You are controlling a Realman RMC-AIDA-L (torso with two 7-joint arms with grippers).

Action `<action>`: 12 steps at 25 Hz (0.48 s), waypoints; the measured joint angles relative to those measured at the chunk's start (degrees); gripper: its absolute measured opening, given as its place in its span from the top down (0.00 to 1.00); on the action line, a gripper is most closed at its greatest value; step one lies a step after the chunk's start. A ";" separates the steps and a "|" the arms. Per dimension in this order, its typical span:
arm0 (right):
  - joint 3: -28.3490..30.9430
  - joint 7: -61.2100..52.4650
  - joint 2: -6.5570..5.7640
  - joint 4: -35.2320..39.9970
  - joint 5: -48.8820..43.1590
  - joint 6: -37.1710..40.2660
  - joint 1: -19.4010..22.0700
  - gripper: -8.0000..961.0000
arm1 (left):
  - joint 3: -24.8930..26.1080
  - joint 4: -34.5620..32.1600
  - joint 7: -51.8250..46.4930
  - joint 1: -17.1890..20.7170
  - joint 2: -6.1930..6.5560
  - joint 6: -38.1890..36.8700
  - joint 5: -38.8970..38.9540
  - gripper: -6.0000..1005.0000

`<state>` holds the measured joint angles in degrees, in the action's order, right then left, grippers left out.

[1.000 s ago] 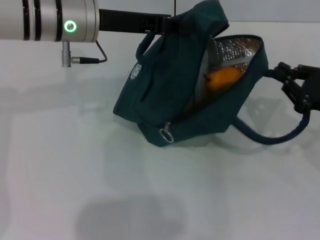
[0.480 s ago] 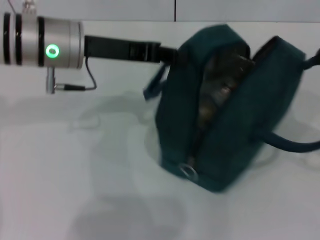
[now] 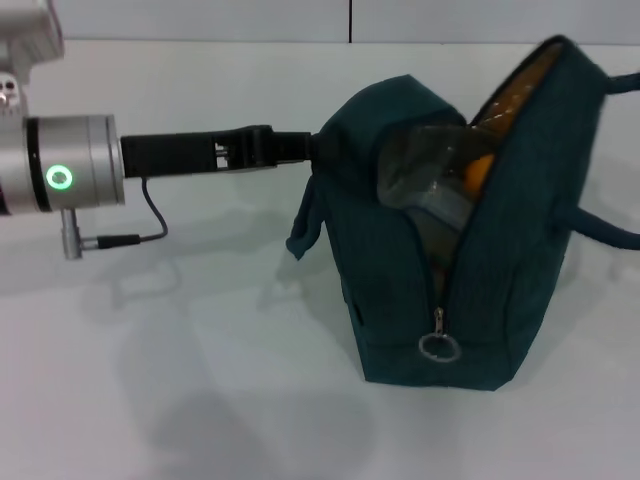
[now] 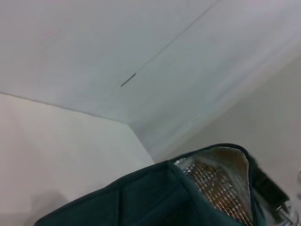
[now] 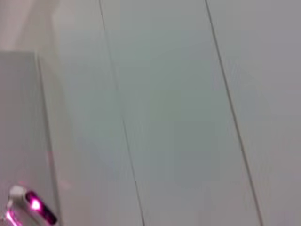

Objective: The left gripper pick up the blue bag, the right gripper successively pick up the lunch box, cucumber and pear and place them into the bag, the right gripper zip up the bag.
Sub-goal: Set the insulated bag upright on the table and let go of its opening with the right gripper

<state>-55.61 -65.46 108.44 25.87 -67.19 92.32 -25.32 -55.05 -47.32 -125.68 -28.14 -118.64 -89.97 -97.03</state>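
Note:
The blue bag (image 3: 400, 270) stands upright on the white table, right of centre, with its mouth gaping at the top. Its zipper ring pull (image 3: 438, 346) hangs low on the near end. My left gripper (image 3: 312, 148) reaches in from the left and is shut on the bag's upper left edge; the silver wrist with the green ring (image 3: 60, 178) is at the far left. Inside the mouth show the clear lunch box (image 3: 425, 175) and the orange pear (image 3: 481, 170). The cucumber is hidden. The left wrist view shows the bag's foil lining (image 4: 214, 181). My right gripper is out of view.
One bag handle (image 3: 306, 225) droops on the left side and another handle (image 3: 610, 232) trails off the right edge. The white table (image 3: 180, 380) spreads in front and to the left. The right wrist view shows pale wall panels (image 5: 164, 108) and a device with a pink light at the lower left.
The bag swung from tilted to upright and shifted right and nearer. My left arm drew back leftward and lower, still holding it. The right gripper left the head view.

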 joint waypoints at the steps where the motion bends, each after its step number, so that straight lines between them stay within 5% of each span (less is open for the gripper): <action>1: -0.19 -0.23 0.29 -0.23 -1.14 -1.06 -0.58 0.97 | 0.44 1.39 1.01 -0.31 -0.05 0.01 0.05 0.93; 12: 0.48 -3.96 1.30 0.16 -6.67 2.14 -2.06 0.94 | 0.92 6.01 6.16 -1.90 -0.64 0.45 -0.12 0.93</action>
<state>-55.12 -69.43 109.74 26.03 -73.86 94.46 -27.38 -54.14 -41.31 -119.52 -30.04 -119.27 -89.52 -97.15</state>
